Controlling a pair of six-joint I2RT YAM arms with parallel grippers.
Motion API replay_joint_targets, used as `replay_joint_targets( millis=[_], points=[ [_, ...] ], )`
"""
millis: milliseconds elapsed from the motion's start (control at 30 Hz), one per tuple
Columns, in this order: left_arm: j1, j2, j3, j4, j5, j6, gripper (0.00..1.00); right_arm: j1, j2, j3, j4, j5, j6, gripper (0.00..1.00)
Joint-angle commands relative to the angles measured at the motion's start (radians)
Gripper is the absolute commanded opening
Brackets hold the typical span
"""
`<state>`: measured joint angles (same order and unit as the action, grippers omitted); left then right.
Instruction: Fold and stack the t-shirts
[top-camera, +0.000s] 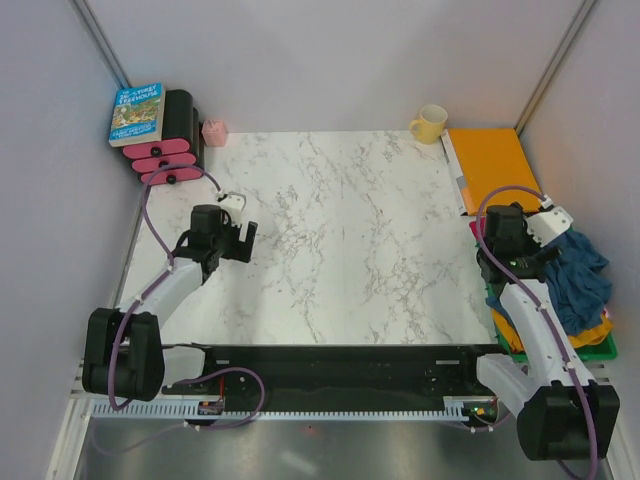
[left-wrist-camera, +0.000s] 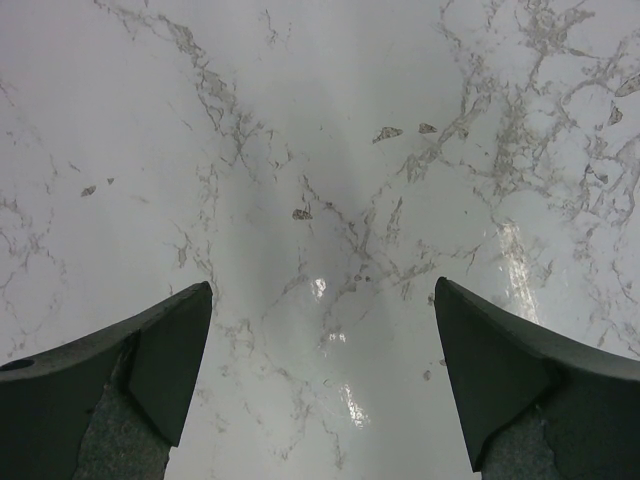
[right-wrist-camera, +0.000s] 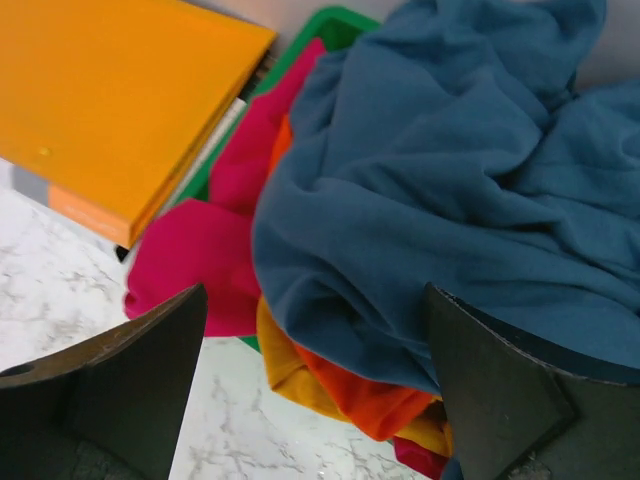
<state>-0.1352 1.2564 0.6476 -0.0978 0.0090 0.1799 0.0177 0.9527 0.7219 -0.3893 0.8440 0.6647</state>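
Observation:
The t-shirts lie crumpled in a heap (top-camera: 578, 285) in a green tray (top-camera: 600, 345) at the table's right edge. A teal-blue shirt (right-wrist-camera: 450, 180) is on top. Magenta (right-wrist-camera: 190, 260), orange (right-wrist-camera: 370, 400) and yellow (right-wrist-camera: 285, 365) cloth shows beneath it and spills over the tray's near edge onto the marble. My right gripper (right-wrist-camera: 315, 292) hovers open just above the heap's left side (top-camera: 500, 268), with nothing between its fingers. My left gripper (top-camera: 245, 243) is open over bare marble at the left of the table (left-wrist-camera: 322, 283), far from the shirts.
A flat orange folder (top-camera: 495, 165) lies at the back right, just behind the tray (right-wrist-camera: 110, 100). A yellow mug (top-camera: 429, 123) stands beside it. At the back left are a blue book (top-camera: 138, 112) on a black-and-pink stack (top-camera: 170, 150) and a small pink object (top-camera: 214, 131).

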Motion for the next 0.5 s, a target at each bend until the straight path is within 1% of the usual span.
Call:
replay_joint_targets(
  millis=[0, 133, 200, 233, 300, 333, 400, 433, 467],
  points=[
    [0.003, 0.000, 0.014, 0.024, 0.017, 0.012, 0.99, -0.048, 0.020, -0.029, -0.039, -0.056, 0.044, 0.96],
    [0.002, 0.000, 0.023, 0.020, 0.020, 0.006, 0.99, -0.081, 0.058, -0.027, -0.039, -0.074, 0.055, 0.95],
    [0.003, 0.000, 0.023, 0.020, 0.019, 0.007, 0.99, -0.085, 0.070, -0.027, -0.037, -0.075, 0.058, 0.91],
    [0.003, 0.001, 0.024, 0.020, 0.022, 0.007, 0.99, -0.087, 0.073, -0.027, -0.036, -0.077, 0.059, 0.83],
    [0.003, 0.006, 0.021, 0.020, 0.022, 0.007, 0.99, -0.085, 0.074, -0.033, -0.031, -0.082, 0.062, 0.76],
    [0.003, 0.006, 0.021, 0.020, 0.025, 0.007, 0.99, -0.087, 0.070, -0.036, -0.029, -0.082, 0.062, 0.68],
    [0.003, 0.012, 0.023, 0.021, 0.023, 0.007, 0.99, -0.087, 0.049, -0.053, -0.013, -0.086, 0.064, 0.59],
    [0.003, 0.014, 0.024, 0.020, 0.023, 0.006, 0.99, -0.085, 0.041, -0.059, -0.005, -0.097, 0.053, 0.45],
    [0.003, 0.015, 0.027, 0.021, 0.023, 0.004, 0.99, -0.087, 0.031, -0.062, 0.015, -0.108, 0.044, 0.37]
  ],
)
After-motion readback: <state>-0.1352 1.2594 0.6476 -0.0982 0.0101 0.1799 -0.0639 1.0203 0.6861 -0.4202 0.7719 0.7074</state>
